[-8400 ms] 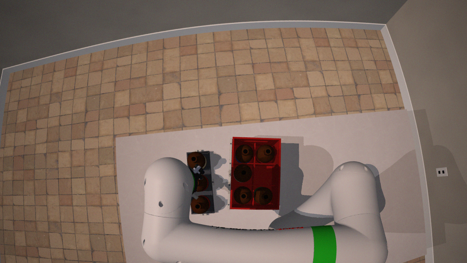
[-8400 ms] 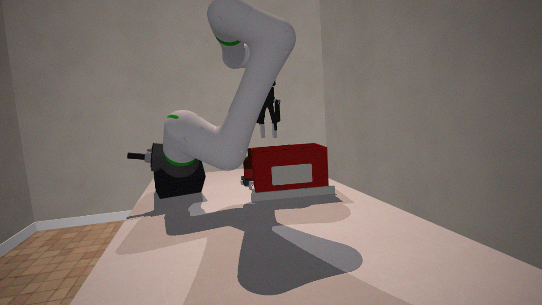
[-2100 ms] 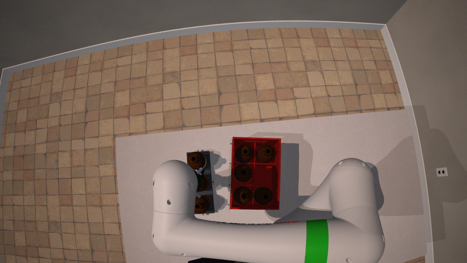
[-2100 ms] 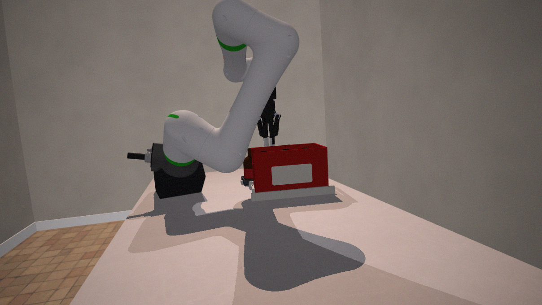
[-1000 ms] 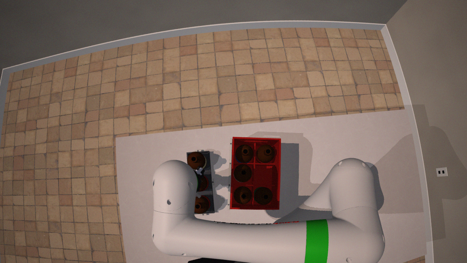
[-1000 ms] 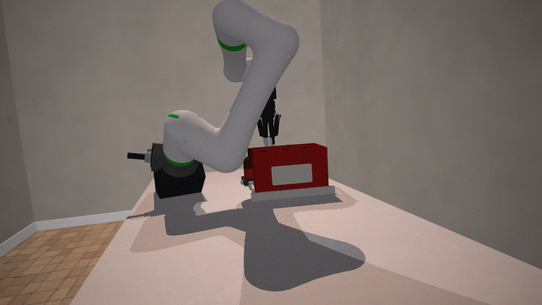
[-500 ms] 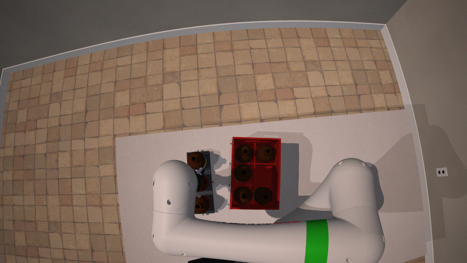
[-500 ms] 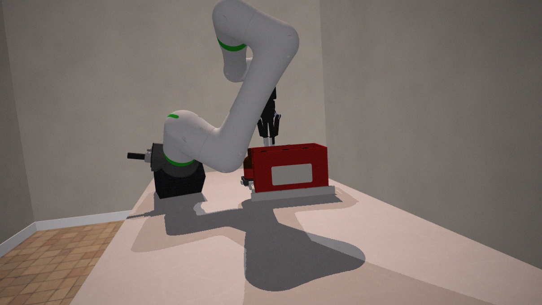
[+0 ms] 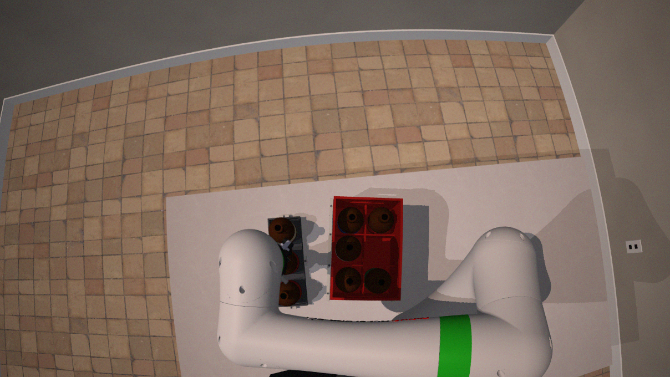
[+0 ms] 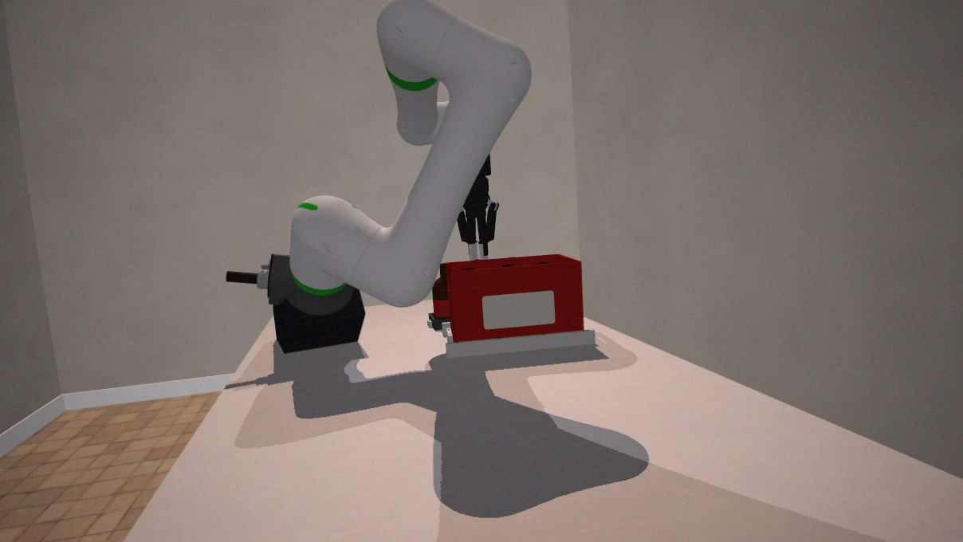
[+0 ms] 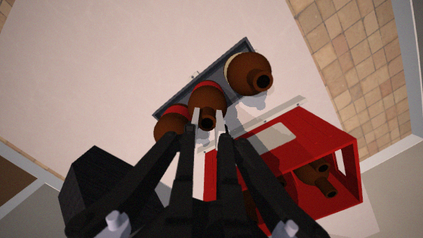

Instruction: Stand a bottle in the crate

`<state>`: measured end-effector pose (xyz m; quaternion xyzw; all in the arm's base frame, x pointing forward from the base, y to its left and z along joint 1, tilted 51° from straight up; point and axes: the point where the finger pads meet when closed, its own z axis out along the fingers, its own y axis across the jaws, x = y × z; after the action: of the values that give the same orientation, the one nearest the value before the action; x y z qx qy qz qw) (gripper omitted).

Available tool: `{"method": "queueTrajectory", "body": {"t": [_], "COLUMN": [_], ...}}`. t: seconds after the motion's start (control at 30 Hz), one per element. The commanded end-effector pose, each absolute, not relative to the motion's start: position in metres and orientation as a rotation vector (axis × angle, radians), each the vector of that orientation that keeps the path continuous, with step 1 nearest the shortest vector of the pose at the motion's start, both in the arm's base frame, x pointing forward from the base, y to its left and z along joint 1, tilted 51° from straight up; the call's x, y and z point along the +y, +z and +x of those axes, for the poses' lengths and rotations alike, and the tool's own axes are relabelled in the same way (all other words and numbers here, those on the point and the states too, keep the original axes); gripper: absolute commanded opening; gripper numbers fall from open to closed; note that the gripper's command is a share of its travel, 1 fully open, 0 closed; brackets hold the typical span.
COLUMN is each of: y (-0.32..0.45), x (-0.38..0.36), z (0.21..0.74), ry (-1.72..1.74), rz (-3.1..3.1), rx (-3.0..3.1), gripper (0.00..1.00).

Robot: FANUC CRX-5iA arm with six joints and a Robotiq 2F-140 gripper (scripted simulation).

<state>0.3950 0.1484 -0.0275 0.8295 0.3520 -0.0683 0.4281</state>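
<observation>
At the neck of the middle bottle (image 9: 291, 263) (image 11: 207, 98), the gripper (image 9: 288, 255) (image 10: 478, 252) (image 11: 206, 116) points down. It is nearly shut, with a small gap between its two fingertips, and it pinches the bottle's neck in that gap. So the bottle it has hold of is right under it. That bottle has a red band and stands up straight at the middle of the tray (image 9: 304, 280) (image 10: 438, 323) (image 11: 199, 78). I cannot tell if its bottom touches the tray.

Just beside it, one on each side, are two more brown bottles. One has a red band (image 9: 288, 294) (image 11: 171, 126), and the other has a cream band (image 9: 282, 229) (image 11: 248, 71). That makes three bottles at the tray.

Farther out from the gripper is one red crate (image 9: 401, 253) (image 10: 465, 296) (image 11: 304, 126). From the top, it is to the right of the tray, and the two do not touch. It has six cells, and five brown bottles (image 9: 348, 248) (image 11: 309, 173) stand in five of them, one in each. That is eight bottles in all. Both the crate and the tray sit flat.
</observation>
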Motion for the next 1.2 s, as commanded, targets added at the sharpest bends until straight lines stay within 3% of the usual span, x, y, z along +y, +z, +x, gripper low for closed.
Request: {"method": "queueTrajectory", "body": {"t": [0.0, 1.17], "y": [-0.026, -0.006], "x": [0.15, 0.174], "z": [0.395, 0.389], "ry": [-0.17, -0.17], "rz": [2.072, 2.072], "rx": [0.879, 0.879], "gripper": [0.0, 0.0]}}
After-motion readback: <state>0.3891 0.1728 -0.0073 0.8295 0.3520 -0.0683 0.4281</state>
